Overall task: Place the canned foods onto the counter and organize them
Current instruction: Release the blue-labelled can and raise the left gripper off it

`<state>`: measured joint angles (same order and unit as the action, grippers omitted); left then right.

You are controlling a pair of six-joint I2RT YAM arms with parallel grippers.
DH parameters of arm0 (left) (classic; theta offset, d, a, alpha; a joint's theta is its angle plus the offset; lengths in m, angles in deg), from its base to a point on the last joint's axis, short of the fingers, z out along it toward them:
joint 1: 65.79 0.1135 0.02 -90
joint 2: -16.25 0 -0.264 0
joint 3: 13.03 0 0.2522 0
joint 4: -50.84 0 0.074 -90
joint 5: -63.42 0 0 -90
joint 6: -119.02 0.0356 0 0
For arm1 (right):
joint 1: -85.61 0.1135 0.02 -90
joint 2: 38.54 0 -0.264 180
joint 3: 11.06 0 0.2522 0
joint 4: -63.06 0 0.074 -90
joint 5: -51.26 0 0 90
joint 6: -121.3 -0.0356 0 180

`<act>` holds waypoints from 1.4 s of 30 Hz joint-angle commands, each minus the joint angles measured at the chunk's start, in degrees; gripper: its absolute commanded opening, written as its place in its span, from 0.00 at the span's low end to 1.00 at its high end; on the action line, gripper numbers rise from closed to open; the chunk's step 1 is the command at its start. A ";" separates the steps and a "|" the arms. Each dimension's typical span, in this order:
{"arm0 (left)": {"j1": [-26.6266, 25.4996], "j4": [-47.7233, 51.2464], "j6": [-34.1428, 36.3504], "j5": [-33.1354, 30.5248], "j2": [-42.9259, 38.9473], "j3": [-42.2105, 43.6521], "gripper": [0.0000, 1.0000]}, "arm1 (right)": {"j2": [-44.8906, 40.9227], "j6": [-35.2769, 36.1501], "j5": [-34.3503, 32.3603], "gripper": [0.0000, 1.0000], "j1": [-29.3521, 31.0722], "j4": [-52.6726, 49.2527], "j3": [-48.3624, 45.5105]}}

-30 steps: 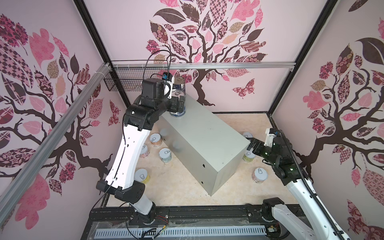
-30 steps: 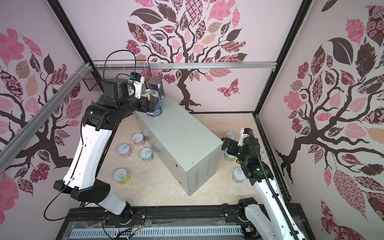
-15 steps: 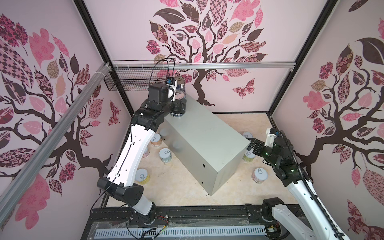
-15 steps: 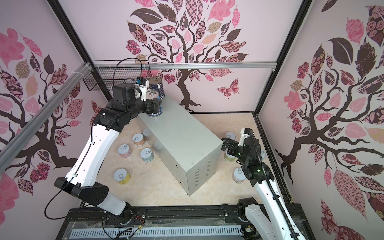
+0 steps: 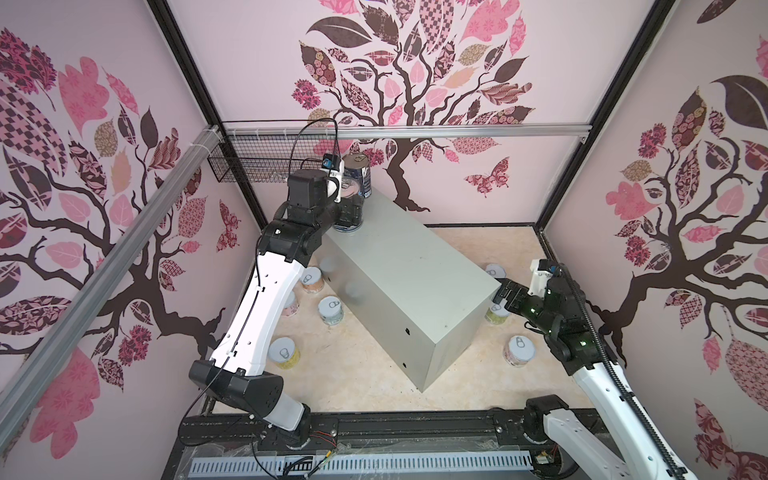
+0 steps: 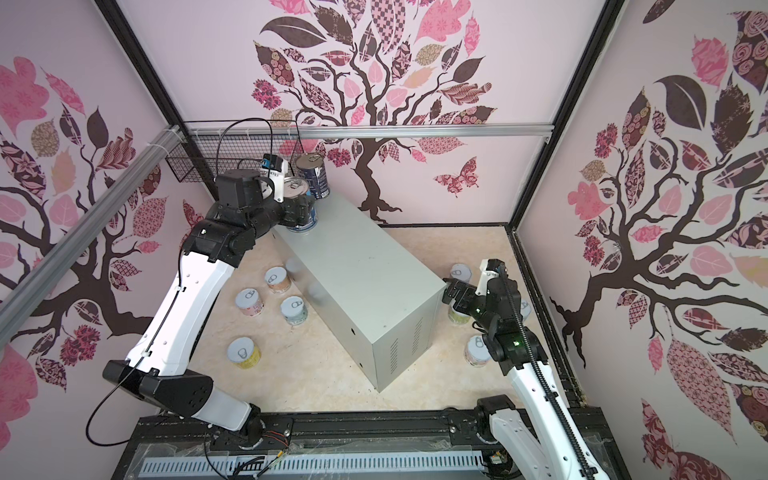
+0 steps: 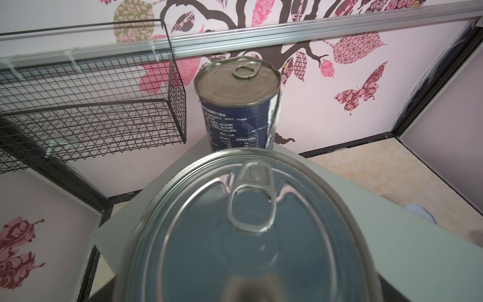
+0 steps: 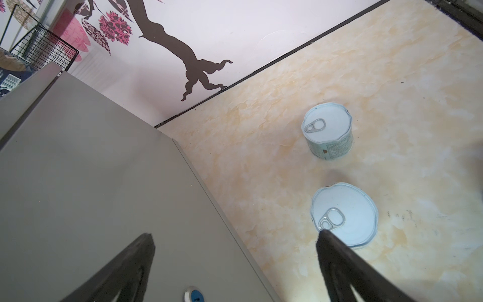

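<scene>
The counter (image 5: 407, 270) (image 6: 353, 266) is a long grey-green box lying diagonally on the floor. One tall dark-blue can (image 5: 358, 176) (image 7: 237, 104) stands at its far end. A second tall can (image 5: 350, 195) (image 6: 297, 191) stands just in front of it, on the far left corner. My left gripper (image 5: 348, 212) has a finger on each side of this can. Its silver lid (image 7: 248, 235) fills the left wrist view and hides the fingers. My right gripper (image 5: 505, 295) (image 8: 235, 240) hangs open and empty beside the counter's right corner.
Short white-lidded cans stand on the floor: several left of the counter (image 5: 331, 309) (image 5: 284, 353) and four on its right (image 5: 494, 272) (image 8: 345, 214) (image 5: 519, 351). A black wire basket (image 5: 249, 166) (image 7: 91, 104) hangs on the back-left wall beside the left gripper.
The left arm has moved a little, and its jaws have narrowed around the tall can, which stays in place. The right arm has not moved.
</scene>
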<state>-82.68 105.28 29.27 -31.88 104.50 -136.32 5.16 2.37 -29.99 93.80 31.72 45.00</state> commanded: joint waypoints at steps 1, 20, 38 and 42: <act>2.30 -3.42 -0.51 -1.59 -0.50 1.08 0.66 | -0.55 -0.95 2.20 1.00 0.36 1.49 -0.20; 3.17 -0.04 1.33 -6.71 11.76 -13.11 0.65 | 1.67 -0.87 2.85 1.00 1.40 1.41 2.14; 3.43 -0.64 1.82 -10.61 10.51 -11.02 0.77 | 2.80 -0.74 2.50 1.00 2.32 1.50 2.87; 3.40 -0.35 1.59 -10.61 9.68 -10.34 0.85 | 2.88 -0.60 2.23 1.00 2.32 1.24 3.22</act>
<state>-79.88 104.63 29.01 -39.56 115.93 -148.02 8.25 1.32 -29.90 94.89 33.31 45.29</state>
